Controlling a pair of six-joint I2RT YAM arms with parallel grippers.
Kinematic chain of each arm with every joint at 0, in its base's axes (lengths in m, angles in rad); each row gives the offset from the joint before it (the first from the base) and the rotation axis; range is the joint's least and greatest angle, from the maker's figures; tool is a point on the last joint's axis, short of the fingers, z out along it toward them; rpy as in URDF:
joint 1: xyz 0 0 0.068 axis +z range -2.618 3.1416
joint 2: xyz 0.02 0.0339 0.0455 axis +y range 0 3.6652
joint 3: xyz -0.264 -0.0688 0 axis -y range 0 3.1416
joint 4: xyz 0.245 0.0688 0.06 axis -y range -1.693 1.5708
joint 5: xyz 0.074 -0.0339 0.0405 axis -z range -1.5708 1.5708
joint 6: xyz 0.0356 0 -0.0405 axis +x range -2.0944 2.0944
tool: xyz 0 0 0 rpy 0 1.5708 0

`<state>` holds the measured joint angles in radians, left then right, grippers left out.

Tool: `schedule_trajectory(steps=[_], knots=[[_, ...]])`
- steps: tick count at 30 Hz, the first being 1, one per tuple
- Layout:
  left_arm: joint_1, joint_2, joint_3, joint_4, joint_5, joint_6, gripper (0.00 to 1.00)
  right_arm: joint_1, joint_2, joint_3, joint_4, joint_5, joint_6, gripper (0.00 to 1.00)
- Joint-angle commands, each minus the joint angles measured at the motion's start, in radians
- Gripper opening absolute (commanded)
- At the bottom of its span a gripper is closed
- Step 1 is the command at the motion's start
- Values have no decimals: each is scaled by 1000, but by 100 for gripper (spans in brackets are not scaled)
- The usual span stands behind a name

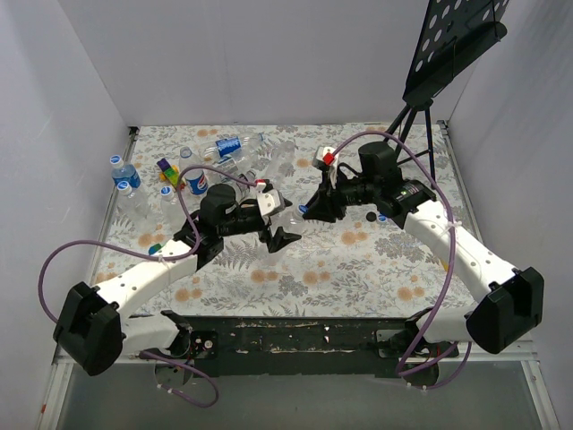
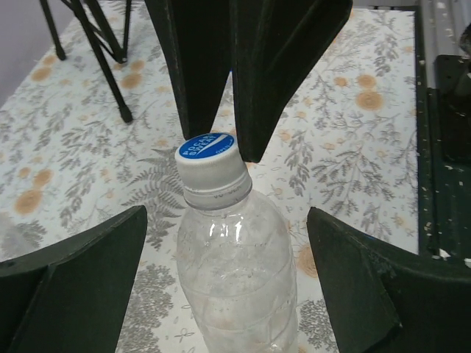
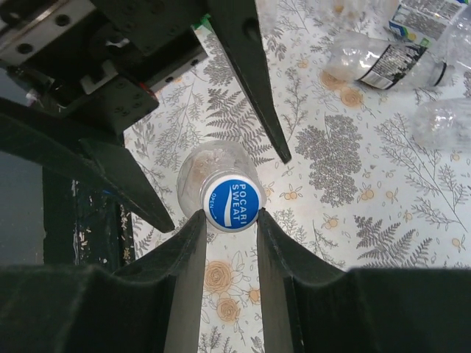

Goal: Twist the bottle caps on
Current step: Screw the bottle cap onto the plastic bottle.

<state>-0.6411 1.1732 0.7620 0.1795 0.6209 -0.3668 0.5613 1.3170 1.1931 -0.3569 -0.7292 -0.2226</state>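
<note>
A clear bottle is held roughly level above the floral cloth with a blue cap on its neck. My left gripper is open, its fingers wide on either side of the bottle's body, with gaps on both sides. My right gripper is shut on the cap, its two fingertips pressed against the cap's sides. In the top view both grippers meet at mid-table: the left gripper, the right gripper, and the cap as a small blue dot between them.
Several more bottles lie and stand at the back left, some capped. Small toys sit among them. A black tripod stand rises at the back right. A loose blue cap lies by the right arm. Bottles lie nearby.
</note>
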Motion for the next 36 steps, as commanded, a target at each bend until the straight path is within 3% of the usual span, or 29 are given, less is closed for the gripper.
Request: schedule_trajectory(steps=[1, 7, 12, 16, 20, 24, 26, 28, 31, 36], knots=[[17, 37, 51, -40, 158, -58, 87, 2, -44, 3, 1, -108, -83, 1], [21, 86, 69, -38, 207, -90, 73, 3, -61, -10, 13, -131, -98, 1], [21, 95, 77, -43, 189, -95, 39, 5, -62, -15, 12, -142, -104, 1], [21, 83, 65, -32, 91, -75, 16, 8, -50, -12, 19, -87, -66, 1], [-6, 62, 48, -22, -157, -18, 0, 29, 8, 23, 30, 78, 79, 1], [-118, 46, -10, 27, -522, 93, 0, 48, 83, 60, 18, 295, 310, 1], [-192, 55, -42, 76, -737, 167, 0, 64, 100, 66, 27, 350, 373, 1], [-227, 63, -59, 107, -829, 198, 0, 78, 91, 51, 73, 346, 399, 1], [-227, 49, -58, 97, -779, 177, 0, 78, 54, 31, 125, 278, 362, 1], [-175, 11, -40, 26, -503, 125, 0, 46, -47, 8, 90, 248, 195, 30]])
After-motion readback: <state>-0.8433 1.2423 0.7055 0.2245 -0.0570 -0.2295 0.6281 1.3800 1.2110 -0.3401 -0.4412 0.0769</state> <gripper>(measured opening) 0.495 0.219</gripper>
